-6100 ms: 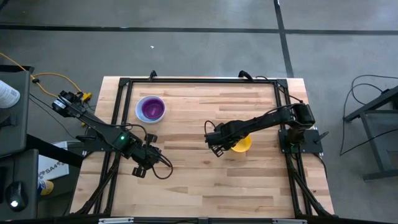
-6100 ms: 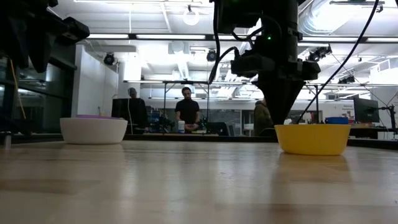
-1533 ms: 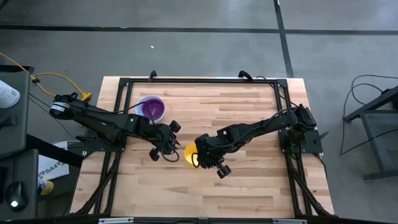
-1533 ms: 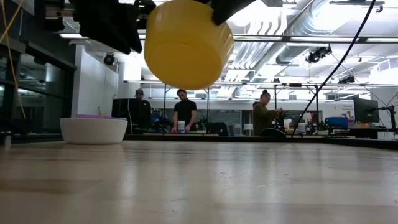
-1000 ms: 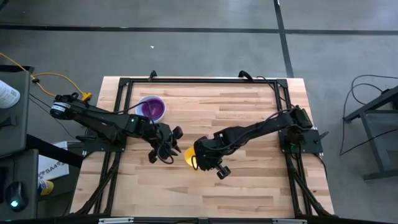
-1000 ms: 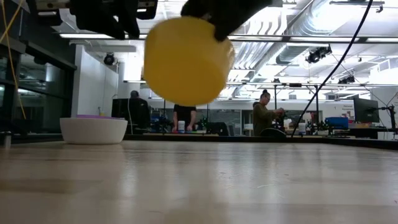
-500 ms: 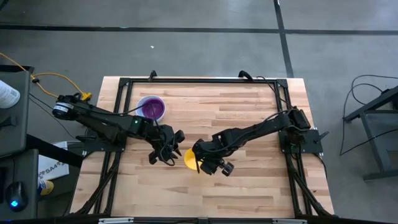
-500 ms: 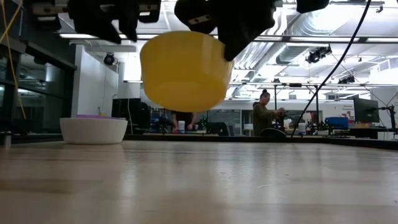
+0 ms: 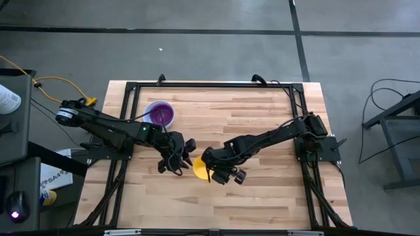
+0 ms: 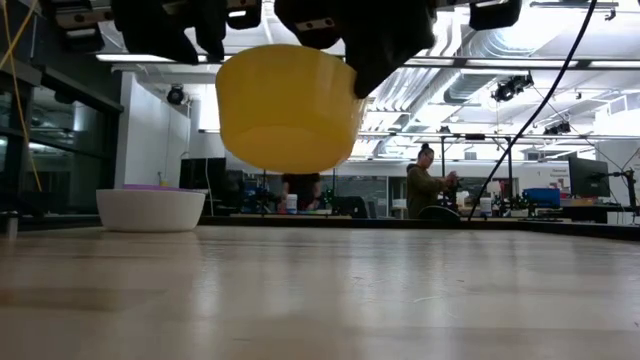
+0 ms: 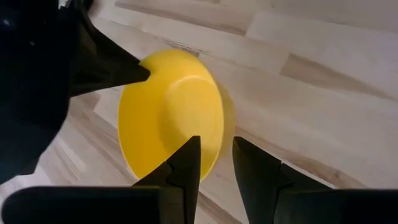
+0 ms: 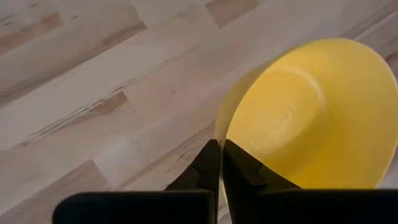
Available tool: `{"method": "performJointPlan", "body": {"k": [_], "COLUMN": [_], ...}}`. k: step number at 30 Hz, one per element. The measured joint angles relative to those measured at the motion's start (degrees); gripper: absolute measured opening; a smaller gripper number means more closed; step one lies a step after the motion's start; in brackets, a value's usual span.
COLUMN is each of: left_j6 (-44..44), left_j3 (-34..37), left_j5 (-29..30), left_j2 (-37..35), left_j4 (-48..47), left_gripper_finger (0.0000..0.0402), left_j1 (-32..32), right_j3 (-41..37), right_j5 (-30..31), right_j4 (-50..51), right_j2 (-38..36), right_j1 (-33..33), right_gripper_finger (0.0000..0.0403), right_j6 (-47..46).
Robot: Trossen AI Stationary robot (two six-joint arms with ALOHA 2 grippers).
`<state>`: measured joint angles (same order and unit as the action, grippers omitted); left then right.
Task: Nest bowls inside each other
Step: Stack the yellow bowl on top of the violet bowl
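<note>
Fingers of the right gripper [image 12: 219,163] were clamped together on the rim of the yellow bowl [image 9: 199,168], one finger inside the rim and one outside, as the right wrist view showed. The yellow bowl [image 10: 290,105] was held clear of the table [image 9: 262,203], tilted, over the middle of the table and slightly toward the front edge. In the low view it hung well above the wood with its base facing down and toward the camera.

Fingers of the left gripper [image 11: 216,167] stood apart with a narrow gap between them. They were just beside the lower edge of the yellow bowl [image 11: 171,121]; whether they touched it could not be told from the left wrist view. In the high view the left gripper [image 9: 182,155] sat just beside the yellow bowl on its left, facing the right gripper [image 9: 211,169].

A white bowl [image 9: 159,115] with a purple bowl [image 9: 159,115] nested inside it stood upright on the table near the back left corner, well apart from both grippers. In the low view the white bowl [image 10: 151,209] rested flat on the wood with a thin purple rim showing above its edge.

No readable brand, label or writing appeared on the bowls or the grippers.
</note>
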<state>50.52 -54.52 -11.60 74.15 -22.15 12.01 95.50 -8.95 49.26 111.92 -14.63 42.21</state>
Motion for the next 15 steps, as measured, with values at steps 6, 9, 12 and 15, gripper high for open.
{"method": "performJointPlan", "body": {"k": [6, 9, 12, 15], "left_j6": [1.83, 3.82, 6.17, 8.17], "left_j3": [0.00, -0.20, 0.05, 0.01], "left_j5": [0.13, 0.16, 0.99, 1.50], "left_j2": [0.84, 1.96, 3.14, 3.93], "left_j4": [-1.09, -0.46, -1.58, -2.12], "left_gripper_finger": [0.0093, 0.0093, 0.0093, 0.0093], "left_j1": [0.00, 0.00, 0.00, 0.00], "right_j3": [0.00, 0.00, 0.00, 0.02], "right_j5": [0.00, 0.02, 0.02, 0.02], "right_j4": [-0.80, -1.37, -2.15, -2.55], "right_j2": [0.00, 0.00, 0.00, 0.00], "right_j1": [0.00, 0.00, 0.00, 0.00], "right_gripper_finger": [0.0003, 0.0003, 0.0003, 0.0003], "right_j6": [0.98, 1.21, 1.23, 1.23]}}
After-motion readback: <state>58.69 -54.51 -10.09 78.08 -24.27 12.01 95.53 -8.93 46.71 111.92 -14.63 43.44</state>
